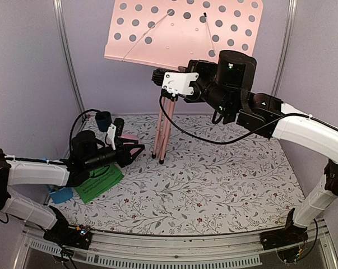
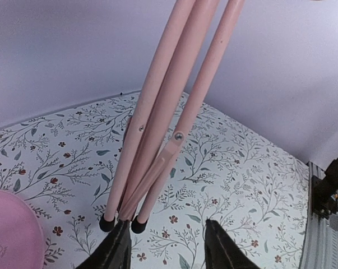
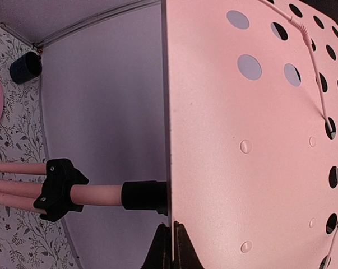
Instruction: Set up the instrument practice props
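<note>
One pink stand upright mid-bench: three leg tubes folded close, two black feet seen in left wrist view. Perforated desk on top, two wire holders. Right claw pressed together, pinching desk's lower edge. Left claw spread, low before stand's feet, holding nothing. One green page flat under left arm; print too small to read. One blue metronome beside it, partly hidden. One pink disc, one dark cup
</note>
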